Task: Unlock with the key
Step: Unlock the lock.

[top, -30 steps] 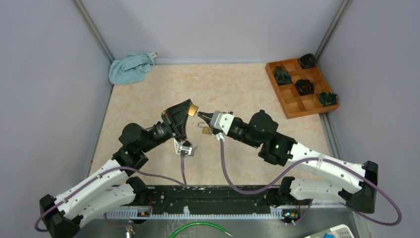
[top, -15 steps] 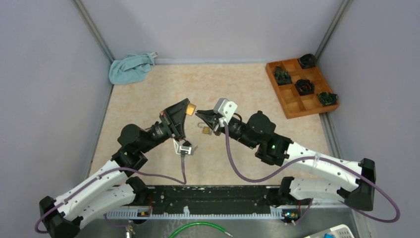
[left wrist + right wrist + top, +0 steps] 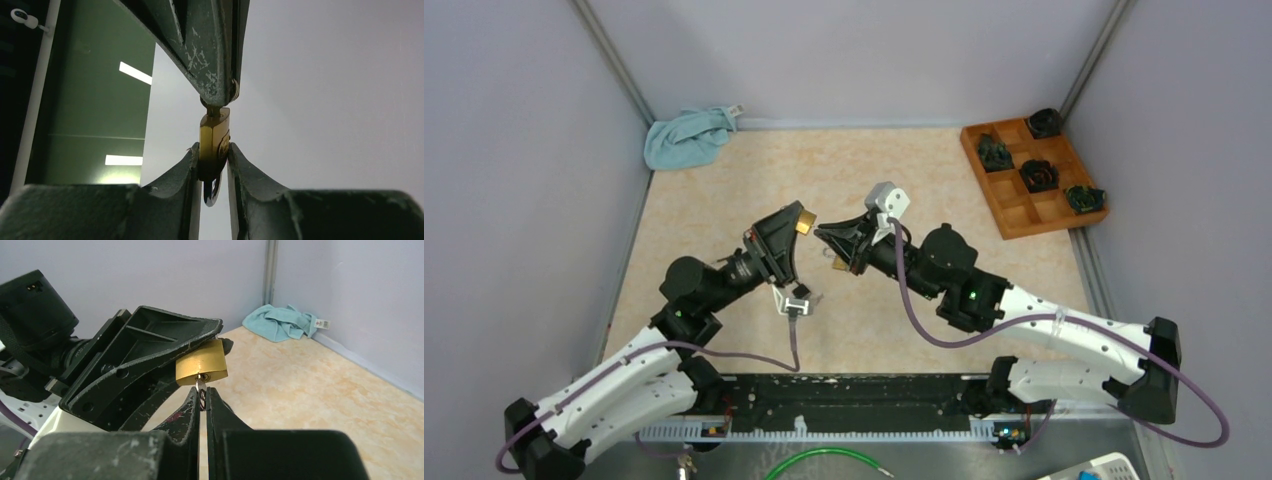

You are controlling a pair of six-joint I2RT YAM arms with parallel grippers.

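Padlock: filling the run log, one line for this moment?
left claw: shut on padlock | right claw: shut on key | key: in keyhole

L gripper (image 3: 803, 222) & R gripper (image 3: 822, 235) both clamped, tips nearly touching mid-air.

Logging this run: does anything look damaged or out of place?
Nothing serious. The key sits straight in the padlock keyhole. The right gripper shows scratched paint, and a cloth lies crumpled in the far left corner.
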